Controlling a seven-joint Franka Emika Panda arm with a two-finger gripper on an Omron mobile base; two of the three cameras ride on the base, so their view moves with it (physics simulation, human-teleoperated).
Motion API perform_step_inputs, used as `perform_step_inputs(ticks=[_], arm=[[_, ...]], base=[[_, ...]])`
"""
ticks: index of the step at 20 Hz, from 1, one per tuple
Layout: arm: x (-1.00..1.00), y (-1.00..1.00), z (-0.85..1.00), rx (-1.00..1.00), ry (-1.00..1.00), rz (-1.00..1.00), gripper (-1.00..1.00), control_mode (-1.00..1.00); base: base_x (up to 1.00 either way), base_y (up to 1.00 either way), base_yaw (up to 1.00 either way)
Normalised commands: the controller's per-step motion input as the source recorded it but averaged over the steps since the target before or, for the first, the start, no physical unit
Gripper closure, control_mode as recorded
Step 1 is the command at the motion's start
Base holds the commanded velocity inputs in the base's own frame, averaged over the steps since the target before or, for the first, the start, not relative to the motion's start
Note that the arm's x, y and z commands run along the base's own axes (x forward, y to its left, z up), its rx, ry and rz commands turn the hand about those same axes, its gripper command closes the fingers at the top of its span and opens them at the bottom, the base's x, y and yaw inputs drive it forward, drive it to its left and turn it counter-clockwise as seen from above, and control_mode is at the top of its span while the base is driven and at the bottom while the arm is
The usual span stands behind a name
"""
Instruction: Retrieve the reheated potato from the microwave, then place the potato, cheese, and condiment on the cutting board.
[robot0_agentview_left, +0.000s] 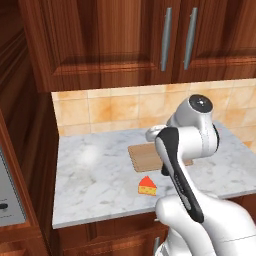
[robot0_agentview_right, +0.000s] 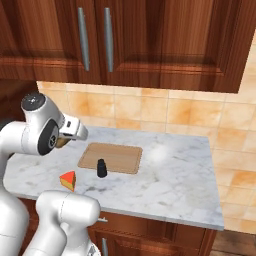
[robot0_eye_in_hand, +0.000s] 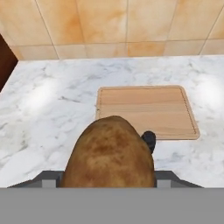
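The claw (robot0_eye_in_hand: 109, 186) is pinching the brown, rough-skinned oval potato (robot0_eye_in_hand: 109, 153), which sits right at its tips and high above the white marble counter (robot0_agentview_left: 95, 175). In the right base view a bit of the brown lump peeks out beside the arm's hand, though it is hard to see well there. The potato looks firm and a little heavy for its size, and its bumpy skin should not slip much, so holding it across the fat middle seems best. It was warmed up, so it may be a bit soft and should not be squeezed hard. Ahead of the claw and below it lies the flat light-brown wooden cutting board (robot0_eye_in_hand: 146, 109). The small dark shaker bottle of condiment (robot0_agentview_right: 102, 168) stands ahead of the claw and to its right, at the board's near edge. The orange triangle of cheese (robot0_agentview_left: 147, 186) lies on the counter nearer the robot. No words or labels can be read anywhere.
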Motion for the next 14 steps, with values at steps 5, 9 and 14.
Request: perform_step_inputs(ticks=[5, 9, 14], arm=[[0.52, 0.00, -0.39, 0.00, 0.01, 0.00, 1.00, -1.00], [0.45, 0.05, -0.40, 0.00, 0.09, 0.00, 1.00, -1.00], [0.40, 0.00, -0.40, 0.00, 0.07, 0.00, 1.00, -1.00]], base=[[0.00, 0.00, 0.00], [0.00, 0.00, 0.00], [0.00, 0.00, 0.00]])
